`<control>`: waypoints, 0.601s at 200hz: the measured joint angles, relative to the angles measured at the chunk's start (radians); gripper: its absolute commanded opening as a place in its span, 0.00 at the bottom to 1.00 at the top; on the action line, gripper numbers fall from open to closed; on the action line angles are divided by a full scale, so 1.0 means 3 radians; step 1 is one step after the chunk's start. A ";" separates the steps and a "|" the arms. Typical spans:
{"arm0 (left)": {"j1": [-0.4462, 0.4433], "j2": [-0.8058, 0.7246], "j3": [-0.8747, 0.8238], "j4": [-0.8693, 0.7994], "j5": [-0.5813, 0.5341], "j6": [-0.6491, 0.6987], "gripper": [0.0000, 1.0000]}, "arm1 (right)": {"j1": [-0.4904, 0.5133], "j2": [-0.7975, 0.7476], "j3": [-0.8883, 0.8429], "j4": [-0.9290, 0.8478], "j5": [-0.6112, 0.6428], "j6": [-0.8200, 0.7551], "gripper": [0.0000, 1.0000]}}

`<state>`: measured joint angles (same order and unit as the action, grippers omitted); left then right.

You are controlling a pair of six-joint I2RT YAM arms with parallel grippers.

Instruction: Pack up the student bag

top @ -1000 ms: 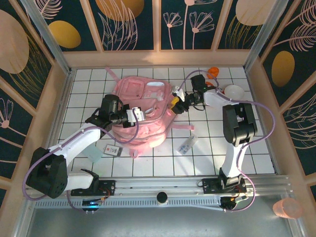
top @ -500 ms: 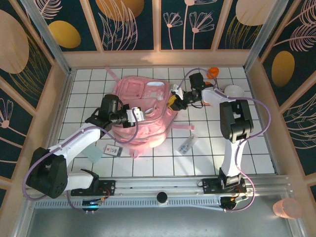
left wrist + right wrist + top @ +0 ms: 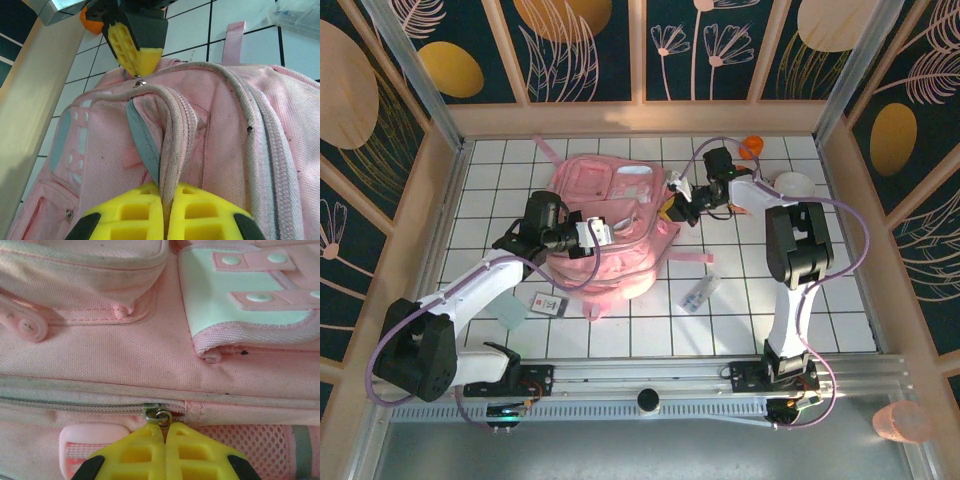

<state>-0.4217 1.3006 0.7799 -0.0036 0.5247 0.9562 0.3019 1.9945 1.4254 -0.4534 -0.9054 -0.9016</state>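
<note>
White gridded table (image 3: 820,300). The student bag (image 3: 610,235) lies flat at its middle, slightly left of centre, between the two arms – pink, by far the biggest item.

Left gripper (image 3: 595,232) is on the bag's near-left part. In the left wrist view its yellow pads (image 3: 200,220) are clenched on a fold of the bag's zip edge (image 3: 167,150).

Right gripper (image 3: 670,208) is at the bag's right edge, pads pressed together – the metal zip pull (image 3: 159,415) sits right at the tips, pinched between them.

Small stuff:
- White cup (image 3: 793,185) at far right, orange item (image 3: 752,146) just beyond it.
- Clear packet (image 3: 698,294) near the bag's right side.
- Card (image 3: 550,302) near-left of the bag.
</note>
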 measured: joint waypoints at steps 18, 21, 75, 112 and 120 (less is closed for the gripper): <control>0.0000 0.0000 0.0000 0.0003 -0.0015 -0.0001 0.00 | 0.0032 -0.0053 -0.0001 -0.0004 0.0134 0.0221 0.00; 0.0000 0.0000 0.0000 0.0003 -0.0020 -0.0001 0.00 | 0.0041 -0.0058 0.0001 -0.0009 0.0160 0.0270 0.00; -0.0004 0.0000 0.0000 0.0003 -0.0120 0.0025 0.00 | 0.0120 -0.0092 0.0163 -0.0183 0.0469 0.1036 0.00; -0.0004 0.0000 0.0000 0.0001 -0.0123 0.0027 0.00 | 0.0160 -0.0095 0.0266 -0.0367 0.0551 0.1381 0.00; -0.0008 0.0000 0.0000 0.0001 -0.0126 0.0027 0.00 | 0.0173 -0.0095 0.0285 -0.0402 0.0552 0.1459 0.00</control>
<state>-0.4240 1.3006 0.7799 -0.0032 0.4870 0.9642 0.3538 1.9659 1.5108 -0.5739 -0.7399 -0.4641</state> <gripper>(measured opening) 0.043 0.046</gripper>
